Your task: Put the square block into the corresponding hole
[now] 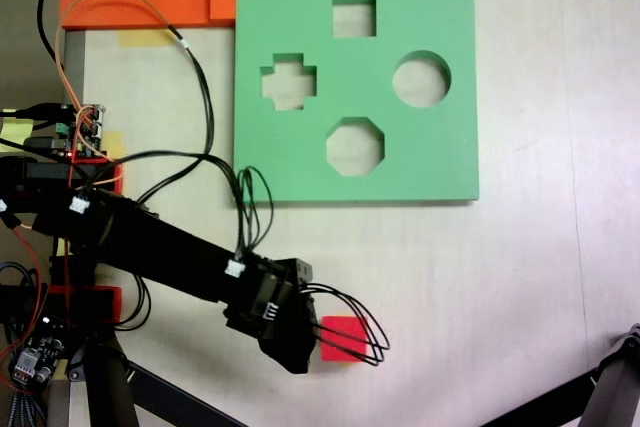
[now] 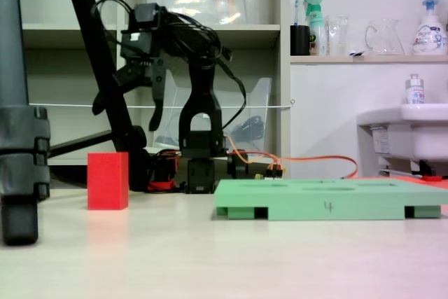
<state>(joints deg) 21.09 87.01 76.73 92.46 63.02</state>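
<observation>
On the bench [image 1: 520, 277] we saw the green board [image 1: 440, 147] with its square hole [image 1: 354, 15] at the far edge. The gripper [image 2: 124, 101] hung released above the red block [image 2: 108, 180], well apart from the board.

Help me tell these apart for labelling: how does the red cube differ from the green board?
The red cube is small and stands taller than the green board, which is wide and lies flat. The cube is solid; the board has four cutouts: square, cross, round and octagonal. In a fixed view the cube sits beside the gripper, apart from the board. Both rest on the same pale table.
</observation>
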